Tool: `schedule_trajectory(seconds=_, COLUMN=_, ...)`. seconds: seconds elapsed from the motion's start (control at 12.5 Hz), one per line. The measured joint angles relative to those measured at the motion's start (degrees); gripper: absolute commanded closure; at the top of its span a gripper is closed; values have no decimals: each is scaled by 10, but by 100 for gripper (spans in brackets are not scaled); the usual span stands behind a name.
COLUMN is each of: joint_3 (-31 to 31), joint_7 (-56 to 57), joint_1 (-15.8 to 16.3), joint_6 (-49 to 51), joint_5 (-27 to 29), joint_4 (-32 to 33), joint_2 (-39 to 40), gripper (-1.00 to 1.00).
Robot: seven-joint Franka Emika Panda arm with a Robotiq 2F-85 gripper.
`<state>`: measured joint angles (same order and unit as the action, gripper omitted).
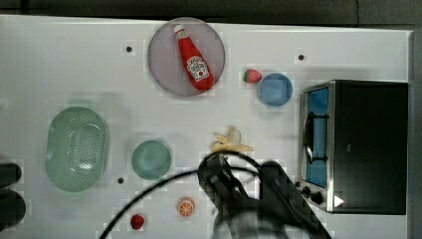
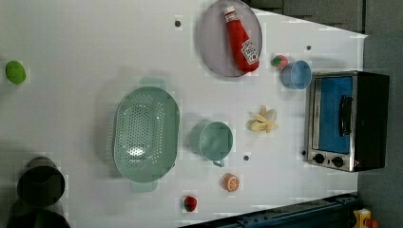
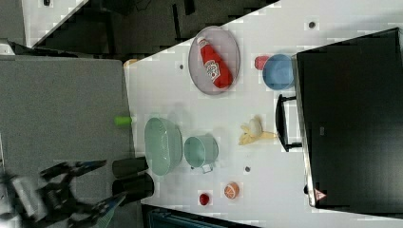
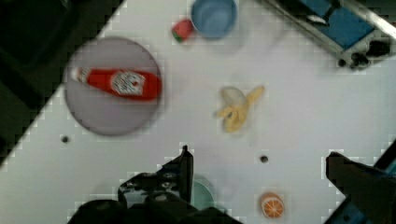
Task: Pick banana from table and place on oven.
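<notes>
The banana (image 1: 231, 142) lies partly peeled on the white table (image 1: 74, 59), a short way off the oven's glass door; I also see the banana (image 4: 237, 108) from the wrist, and again the banana (image 2: 263, 121) in the left view. The oven (image 1: 368, 144) stands at the top view's right, its black top (image 3: 351, 118) bare. My gripper (image 4: 259, 161) hangs above the table, open wide with nothing between its fingers (image 4: 186, 163). In the top view my arm (image 1: 234, 194) comes in from the bottom edge, just short of the banana.
A ketchup bottle (image 1: 194, 57) lies on a grey plate (image 1: 164, 64). A blue bowl (image 1: 274, 89) and a strawberry (image 1: 252, 75) sit near the oven. A green cup (image 1: 151, 159), a green colander (image 1: 77, 149), an orange slice (image 1: 186, 206) and a small red fruit (image 1: 137, 221) lie on the top view's left half.
</notes>
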<state>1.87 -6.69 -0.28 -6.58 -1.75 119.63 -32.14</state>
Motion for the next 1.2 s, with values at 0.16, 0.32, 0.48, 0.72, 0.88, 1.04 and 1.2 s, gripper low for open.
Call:
schedule_trajectory(seconds=0.16, joint_3=-3, joint_7=-3, joint_1=0, joint_6=-68, joint_5=-4, joint_4=47, joint_2=52, gripper=-100)
schedule_trajectory(seconds=0.32, joint_3=3, joint_7=-3, joint_1=0, joint_6=-144, joint_5=-10, joint_4=100, joint_2=120, gripper=-100)
schedule_trajectory(seconds=0.48, joint_3=3, joint_7=-4, joint_1=-10, joint_6=-205, joint_5=-2, joint_4=141, joint_2=185, gripper=-100)
schedule_trajectory(seconds=0.72, joint_3=2, joint_7=-5, joint_1=-15, joint_6=-300, joint_5=10, joint_4=186, joint_2=267, gripper=-100)
schedule_trajectory(seconds=0.88, joint_3=5, joint_7=-5, joint_1=-8, joint_6=-386, joint_5=1, joint_4=208, joint_2=322, gripper=-100)
schedule_trajectory(seconds=1.04, joint_3=11, joint_7=-5, joint_1=-1, joint_6=-436, joint_5=3, joint_4=203, joint_2=372, gripper=-100)
schedule_trajectory(seconds=1.2, joint_3=19, joint_7=-5, joint_1=0, joint_6=-485, joint_5=1, joint_4=204, joint_2=404, gripper=-100)
